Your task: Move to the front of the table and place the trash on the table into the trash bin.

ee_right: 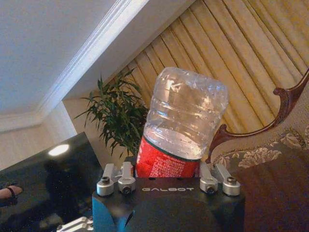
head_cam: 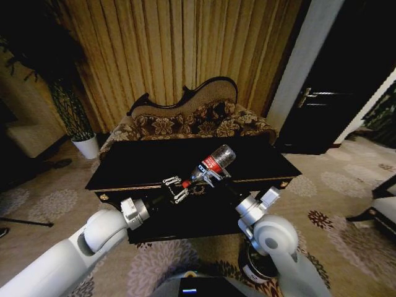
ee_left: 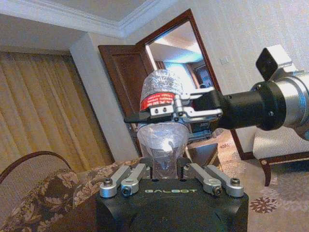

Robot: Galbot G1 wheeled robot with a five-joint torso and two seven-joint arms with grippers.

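Glossy black gold-trimmed table point(head_cam: 148, 167) ahead, small clear plastic bottle with red label point(head_cam: 213, 164) above its front edge — my right gripper point(head_cam: 209, 174) pinching its middle, my left gripper point(head_cam: 176, 188) spread around the cap at nine o'clock, dark cylindrical trash bin point(head_cam: 257, 267) below at five o'clock.

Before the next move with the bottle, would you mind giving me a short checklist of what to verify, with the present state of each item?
1. Right gripper shut on the bottle at its red label: ok.
2. Bottle lifted off the table: ok, it is tilted in the air, cap end low.
3. Left gripper apart from the bottle: cannot tell; it sits at the red cap end, contact unclear.
4. Left gripper open: slightly; whether it is still opening, cannot tell.
5. Trash bin within reach: ok, it stands on the floor under the right arm, partly hidden by it.
6. Paper scraps located on the table: cannot tell.
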